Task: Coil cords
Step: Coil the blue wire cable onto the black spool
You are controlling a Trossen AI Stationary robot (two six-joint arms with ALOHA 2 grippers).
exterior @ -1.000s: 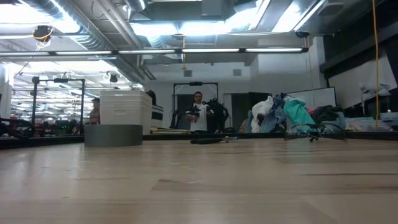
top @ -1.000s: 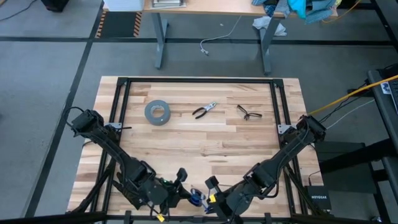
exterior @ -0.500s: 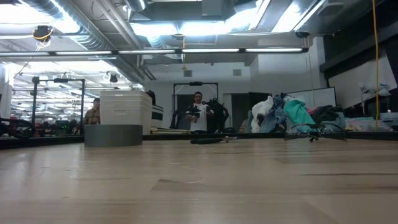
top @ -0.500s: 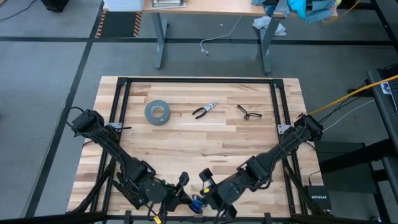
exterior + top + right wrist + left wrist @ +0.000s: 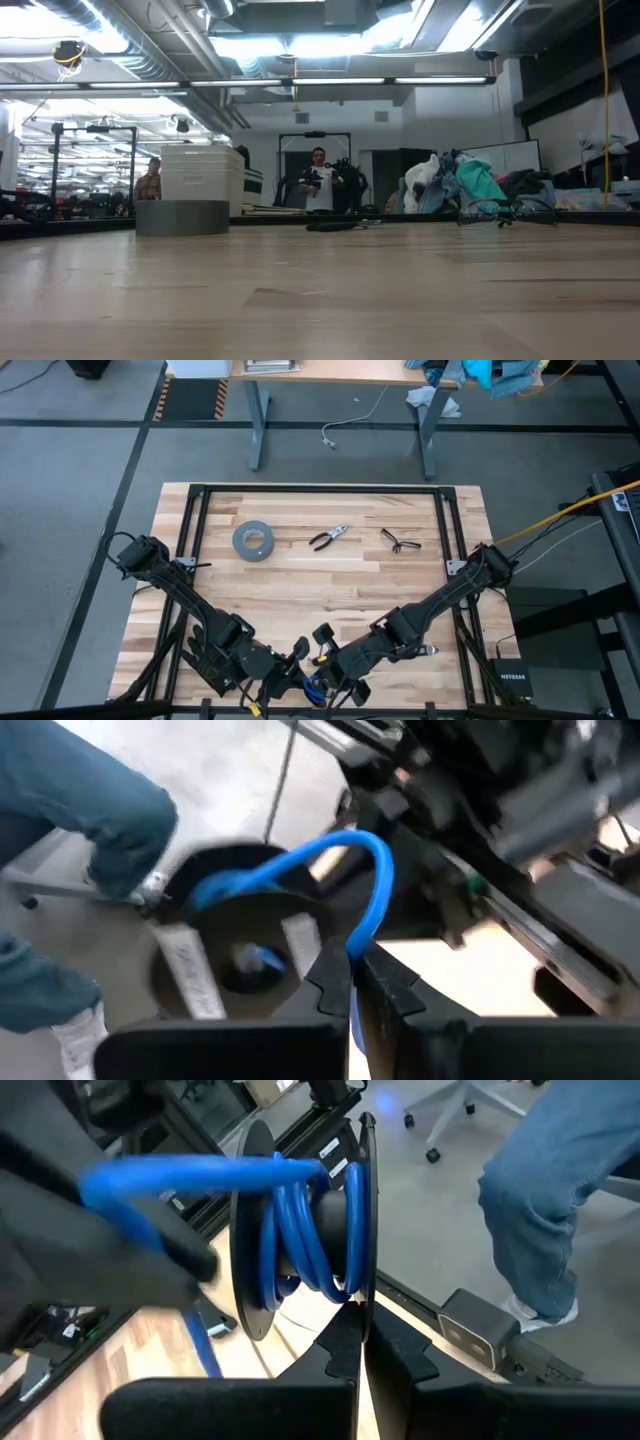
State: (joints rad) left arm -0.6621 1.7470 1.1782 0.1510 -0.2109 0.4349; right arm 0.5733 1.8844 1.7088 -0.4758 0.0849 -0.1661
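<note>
- Wooden worktop [image 5: 330,595] stands on a grey floor; at its far edge lie, from left to right, a grey tape roll [image 5: 254,540], pliers [image 5: 328,537] and a small pair of cutters [image 5: 400,541], all well apart from the work.
- At the near edge, left of the middle, the left gripper [image 5: 296,658] has its fingers pressed together on the rim of a black spool [image 5: 300,1230].
- On this spool the cords [image 5: 300,1230] are already wound in several blue turns, so I judge that a good part of the coiling is done.
- Just beside it, near the middle of the near edge, the right gripper [image 5: 322,639] pinches a free blue length of the cord with closed fingers [image 5: 335,975].
- This length arches from the spool to the fingers, so some cord is not yet wound; how much remains I cannot tell.
- Beyond the near edge a person in blue jeans [image 5: 545,1190] is sitting.
</note>
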